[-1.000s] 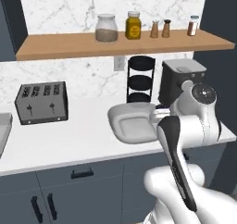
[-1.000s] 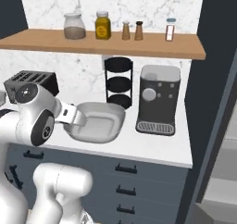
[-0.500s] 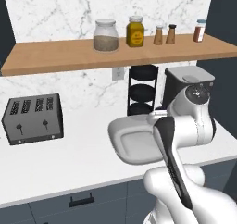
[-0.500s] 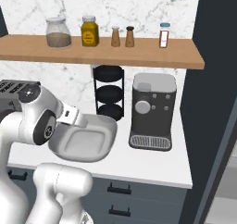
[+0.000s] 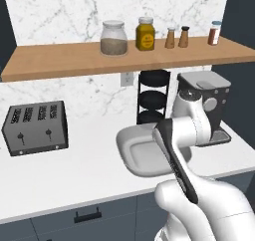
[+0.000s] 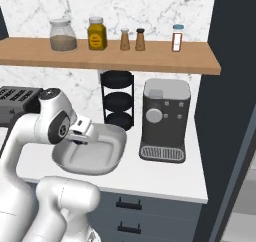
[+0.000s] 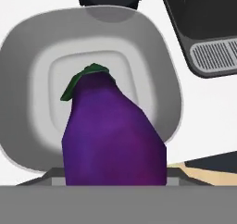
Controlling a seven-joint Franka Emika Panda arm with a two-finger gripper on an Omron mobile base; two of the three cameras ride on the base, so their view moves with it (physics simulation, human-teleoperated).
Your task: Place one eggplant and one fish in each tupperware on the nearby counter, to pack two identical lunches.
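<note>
Marble counter (image 5: 69, 170), tupperware (image 5: 142, 153) near coffee machine (image 6: 165, 118). Gripper (image 6: 80, 136) pinching eggplant (image 7: 111, 135) above it; next: lower, release inside.

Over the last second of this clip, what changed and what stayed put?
The base drove closer, so the whole scene shifted in both base views. The gripper hangs over the tupperware, holding the eggplant. The tupperware, toaster and coffee machine stayed put on the counter.
</note>
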